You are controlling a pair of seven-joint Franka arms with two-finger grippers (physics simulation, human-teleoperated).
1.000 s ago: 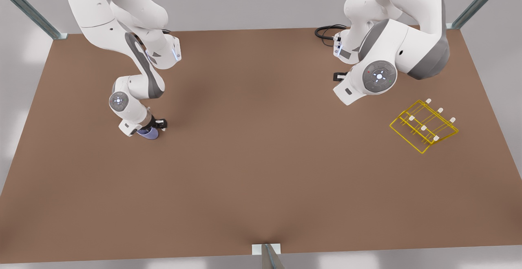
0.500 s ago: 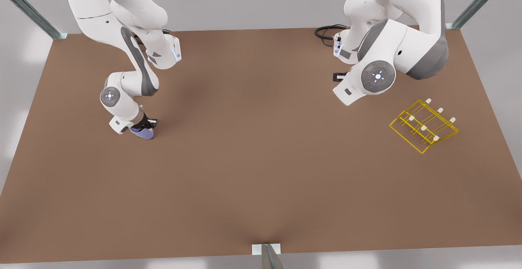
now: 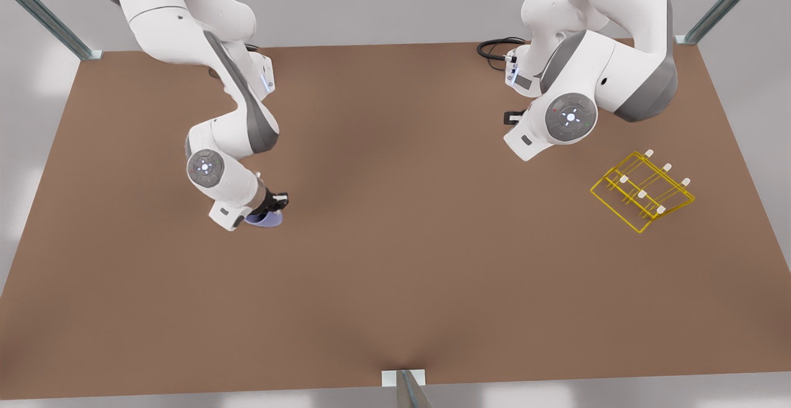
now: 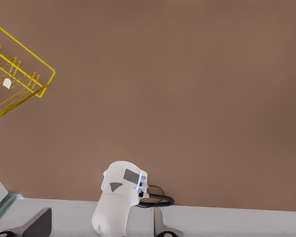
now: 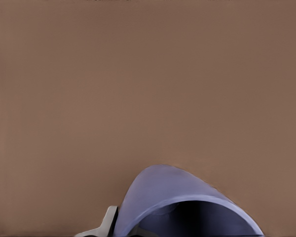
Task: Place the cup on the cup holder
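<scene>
The right claw [image 3: 272, 209], at about 9 o'clock on the counter [image 3: 395, 284], grips the lavender-blue cup [image 3: 264, 219] by its rim, probably for carrying. The yellow wire cup holder [image 3: 642, 190] stands well apart at 3 o'clock. The left arm waits near it; its claw state cannot be told.

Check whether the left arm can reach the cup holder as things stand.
Likely yes. The left gripper waits open near the cup holder, bare table between them. The cup, though, is held by the right gripper, far across.
</scene>
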